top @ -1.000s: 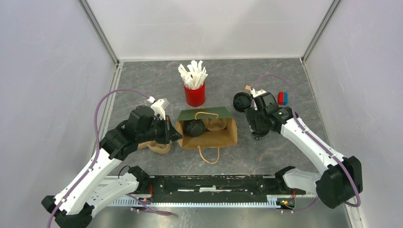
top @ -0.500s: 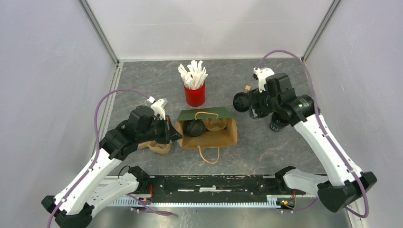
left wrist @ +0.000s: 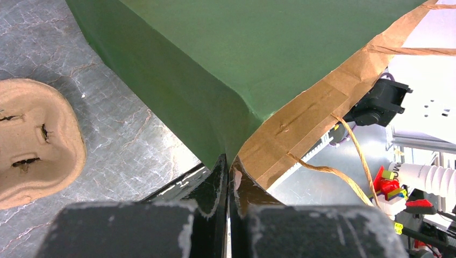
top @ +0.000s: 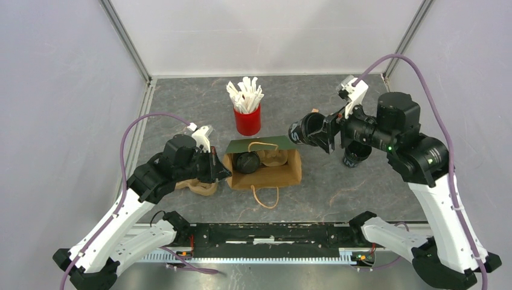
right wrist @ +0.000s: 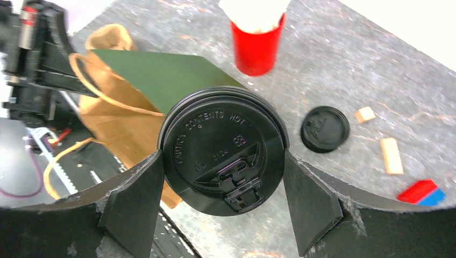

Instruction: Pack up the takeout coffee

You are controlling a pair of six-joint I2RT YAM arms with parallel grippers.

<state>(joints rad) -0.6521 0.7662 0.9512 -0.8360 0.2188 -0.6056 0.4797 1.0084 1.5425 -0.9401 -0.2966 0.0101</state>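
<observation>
Two claws are both at work. The right claw (top: 313,131) is clenched around the coffee cup (top: 302,128), one finger on each side of its body. It holds the cup clear of the tabletop (top: 338,193) and tipped onto its side. In the right wrist view the cup's black lid (right wrist: 223,148) is pressed on and faces back toward the wrist, with raised lettering on it.

Below and beyond this claw lies the paper bag (right wrist: 156,75), green outside and brown inside, with its mouth open. A second black cup (top: 247,163) sits inside it. Farther beyond the claw stands a red cup (right wrist: 257,45) of white sticks. A loose lid (right wrist: 324,129) lies flat on the tabletop beneath the claw, with two small wooden blocks (right wrist: 391,156) just past it.

The left claw (left wrist: 230,161) is clenched on the bag's edge, pinching the corner where the green paper meets the brown rim. Beside this claw, on the side away from the bag, a cardboard cup carrier (left wrist: 32,140) rests on the tabletop.
</observation>
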